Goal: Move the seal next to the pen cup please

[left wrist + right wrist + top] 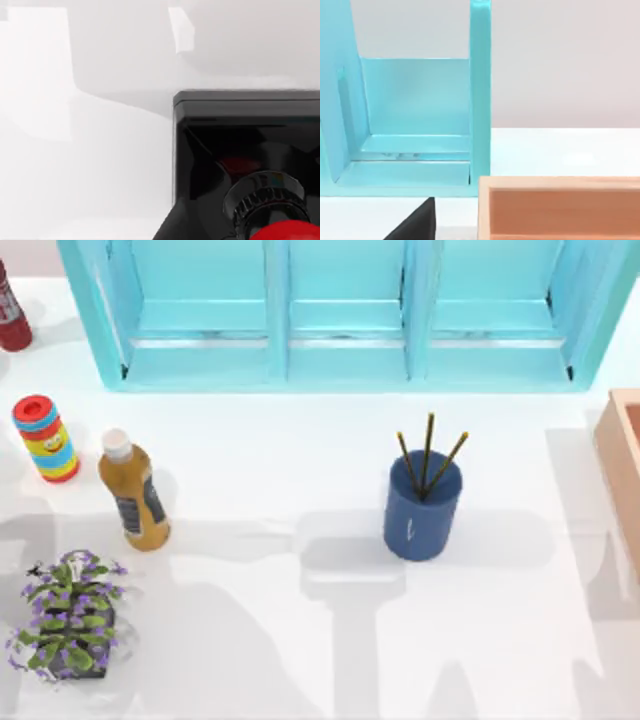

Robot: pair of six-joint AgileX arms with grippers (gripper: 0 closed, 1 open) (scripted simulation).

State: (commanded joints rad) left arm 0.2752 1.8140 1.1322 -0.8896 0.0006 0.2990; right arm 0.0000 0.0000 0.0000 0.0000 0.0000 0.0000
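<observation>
White table (300,660): seal (45,438) left, w/ pen cup (423,505) apart.

White table (300,660), turquoise shelf unit (345,315) behind; soft shadows

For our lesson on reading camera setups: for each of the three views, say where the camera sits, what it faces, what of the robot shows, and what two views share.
Top view: above the table, looking down on the seal, pen cup, mustard bottle, flowering plant and blue shelf; arm shadows fall across the table.
Left wrist view: on the left arm's wrist, facing white surface and a black box with a red knob.
Right wrist view: on the right arm's wrist, facing the blue shelf and a peach tray.
Shared: top and right wrist views both show shelf and tray.
</observation>
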